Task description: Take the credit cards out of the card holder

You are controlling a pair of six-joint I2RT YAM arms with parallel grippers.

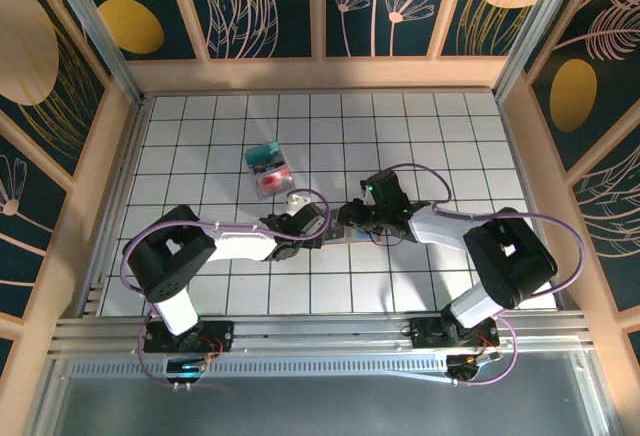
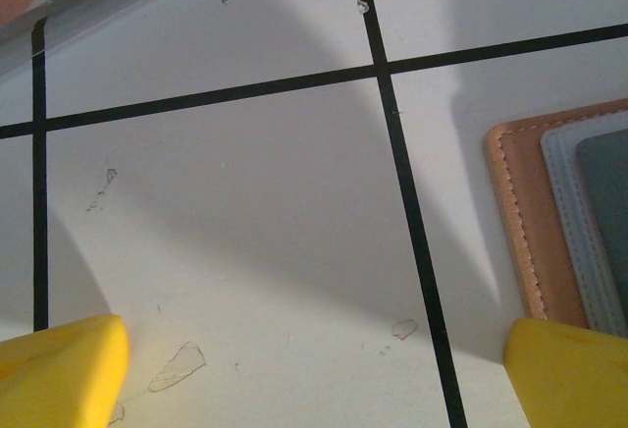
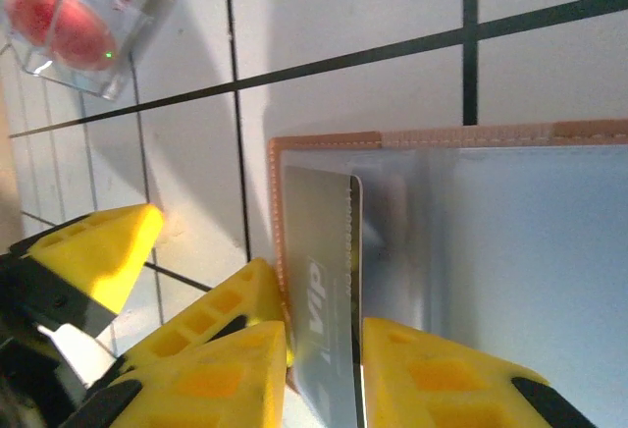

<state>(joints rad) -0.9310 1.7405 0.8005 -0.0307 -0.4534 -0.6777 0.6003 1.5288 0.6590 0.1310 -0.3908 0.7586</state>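
Tan leather-like folding card holder (image 3: 510,251) lies open and flat near the middle of the white tiled table (image 2: 245,202). The right pincer (image 3: 329,349) is part open around the end of the thin grey card (image 3: 319,251). The left pincer (image 2: 314,379) is spread wide just beside the holder's edge. The card looks light, stiff and slippery. The soft holder may slide, so press it down.

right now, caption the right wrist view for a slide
The right end effector is part open around a grey VIP card in the open card holder on the white tiled table.
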